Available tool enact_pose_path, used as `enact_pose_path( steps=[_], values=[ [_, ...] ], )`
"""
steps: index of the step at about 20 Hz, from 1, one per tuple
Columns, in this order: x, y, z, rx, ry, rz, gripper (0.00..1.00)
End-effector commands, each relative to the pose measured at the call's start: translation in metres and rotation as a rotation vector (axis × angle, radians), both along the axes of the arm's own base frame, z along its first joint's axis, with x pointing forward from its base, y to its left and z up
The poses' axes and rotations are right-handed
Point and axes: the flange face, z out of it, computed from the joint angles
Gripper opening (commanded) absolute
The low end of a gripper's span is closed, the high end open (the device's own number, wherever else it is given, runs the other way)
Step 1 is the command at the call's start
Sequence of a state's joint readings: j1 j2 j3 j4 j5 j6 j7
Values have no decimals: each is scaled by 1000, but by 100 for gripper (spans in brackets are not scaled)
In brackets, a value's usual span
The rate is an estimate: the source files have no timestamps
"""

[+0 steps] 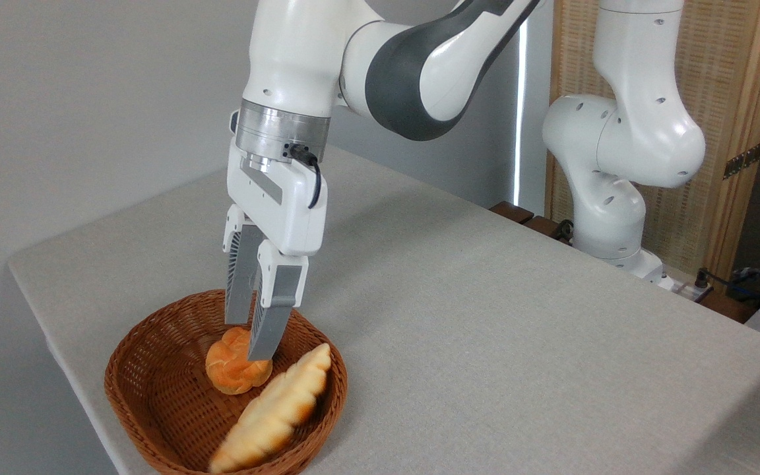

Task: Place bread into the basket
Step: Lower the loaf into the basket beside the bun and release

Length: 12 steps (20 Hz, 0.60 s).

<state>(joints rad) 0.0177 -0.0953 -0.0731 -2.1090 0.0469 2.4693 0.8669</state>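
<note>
The basket (149, 396) sits on the desk (485, 316) beneath the gripper (248, 340), whose fingers are parted and hold nothing. A small round bun (228, 376) lies in the basket directly under the fingertips. The bread (274, 412) rests inside the basket just right of and below the gripper, slanting against the right rim, pale side up.

The white arm reaches in from its base at the right, elbow high, wrist bent straight down. The gripper (251, 342) points downward with a slight tilt, its jaws parted and holding nothing between them.
</note>
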Motion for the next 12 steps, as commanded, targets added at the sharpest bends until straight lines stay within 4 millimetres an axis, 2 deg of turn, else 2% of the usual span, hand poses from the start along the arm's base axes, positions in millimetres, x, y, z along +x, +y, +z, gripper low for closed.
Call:
enact_pose_path(
  steps=[1,3,8,12],
  values=[
    [-13,2,21,-70,28,136,100],
    [-24,1,30,-83,69,182,100],
    [-48,-2,72,-60,304,257,100],
    [-54,-2,84,-113,373,264,100]
  ],
)
